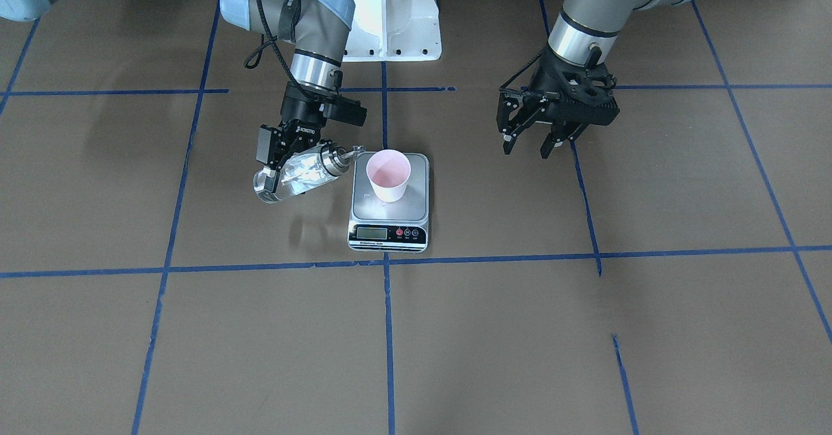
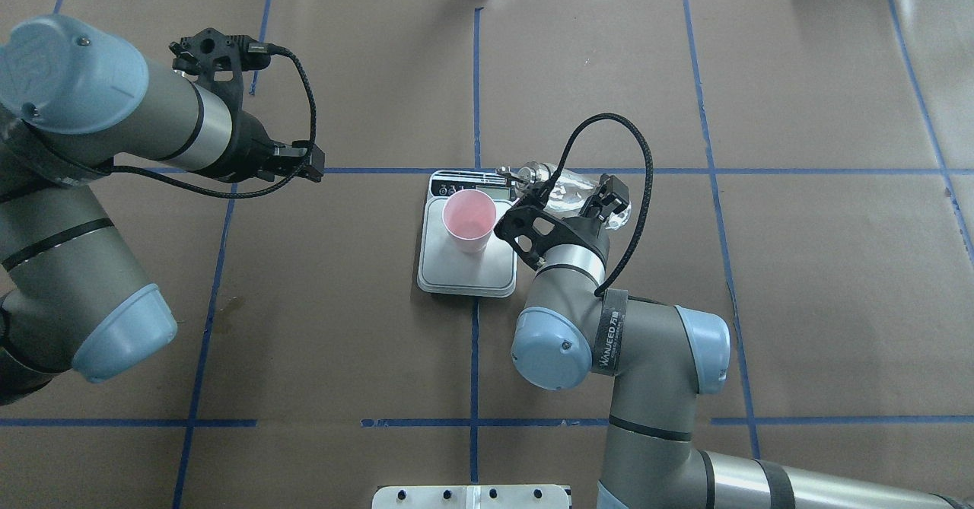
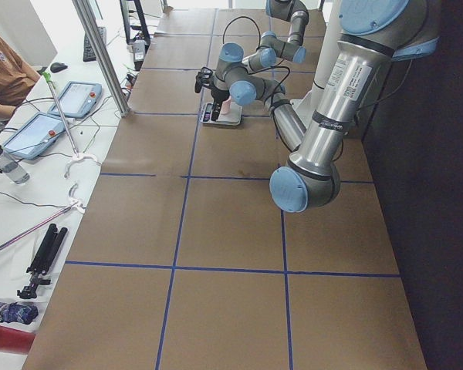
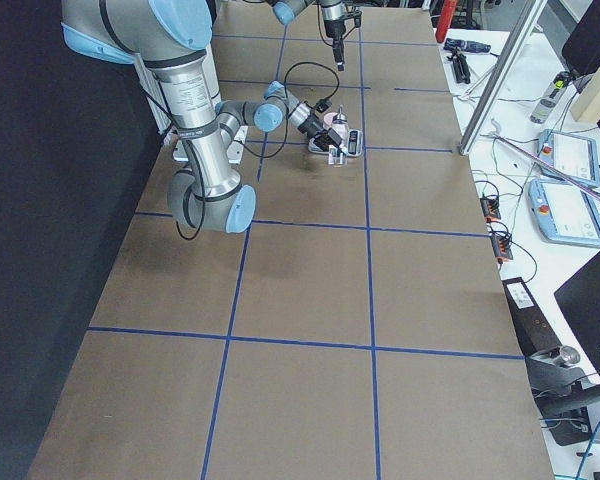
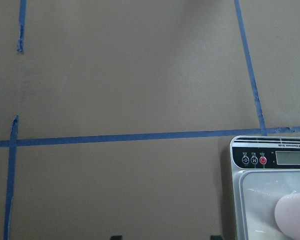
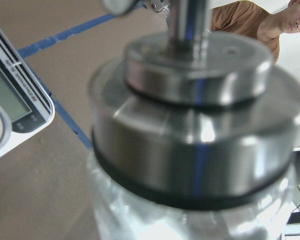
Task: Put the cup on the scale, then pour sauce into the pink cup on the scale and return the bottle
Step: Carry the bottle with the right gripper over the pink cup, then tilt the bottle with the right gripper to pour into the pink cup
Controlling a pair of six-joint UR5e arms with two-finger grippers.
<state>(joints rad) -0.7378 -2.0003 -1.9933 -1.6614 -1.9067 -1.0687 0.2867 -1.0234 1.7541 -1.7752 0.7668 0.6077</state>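
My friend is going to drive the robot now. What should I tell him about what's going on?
Right claw: shut on the bottle, which is lifted and tilted toward the cup.
Left claw: open, holding nothing, off to the side.
The cup stands upright on the scale.
Done: cup placed, bottle picked up.
Left: pour the sauce (I cannot tell if any is in the cup), then put the bottle back.
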